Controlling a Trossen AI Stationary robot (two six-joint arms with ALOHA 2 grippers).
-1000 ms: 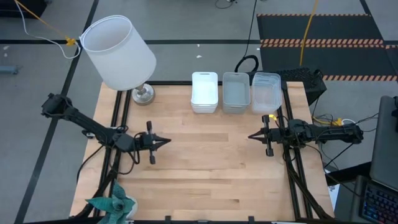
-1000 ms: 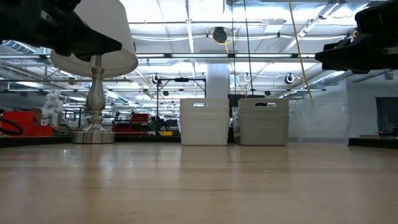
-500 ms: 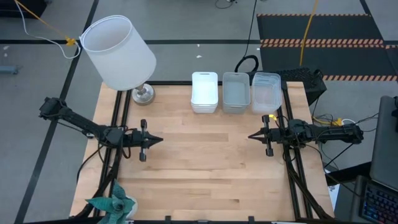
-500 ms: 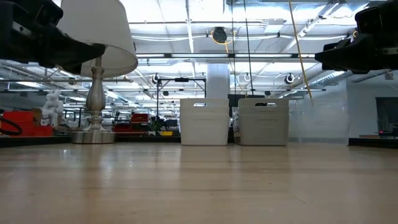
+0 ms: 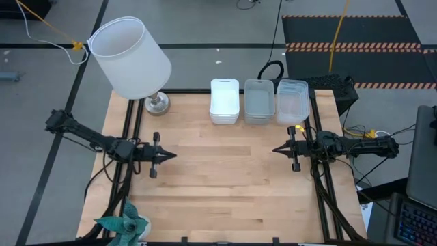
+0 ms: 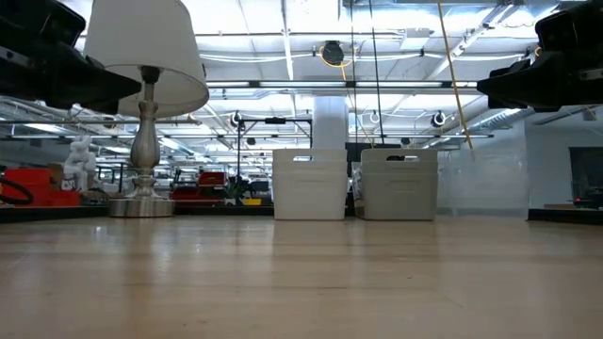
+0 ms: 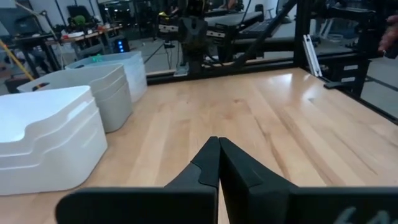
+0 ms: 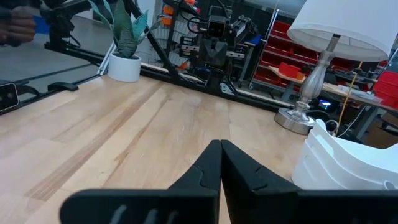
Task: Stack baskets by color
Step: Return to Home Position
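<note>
- Pale wooden tabletop [image 5: 225,184]: all three basket stacks stand in a row along the far edge, right of centre.
- Row order from the left: stack of opaque white rectangular plastic baskets [image 5: 224,100], stack of grey plastic baskets [image 5: 259,101], stack of clear plastic baskets [image 5: 292,100]. They stand just beside one another, and the clear one is close to the far right corner.
- Table lamp with a big white cylindrical shade [image 5: 130,58]: its metal foot is at the far left corner and the shade leans out past that edge.
- Green potted plant [image 5: 123,225] sits at the near left corner.
- Open room: bare wood runs between the two hands and from the stacks down to the near edge.
- Left hand [image 5: 171,155]: over the left side of the tabletop, pointing inward. Its fingers are pressed together, holding nothing and touching nothing.
- Right hand [image 5: 276,149]: over the right side, near the clear stack but apart from it. Its fingers are pressed together and empty.
- Change against one second ago: the left hand has drawn back toward the left edge. The right hand and the three stacks are unchanged.
</note>
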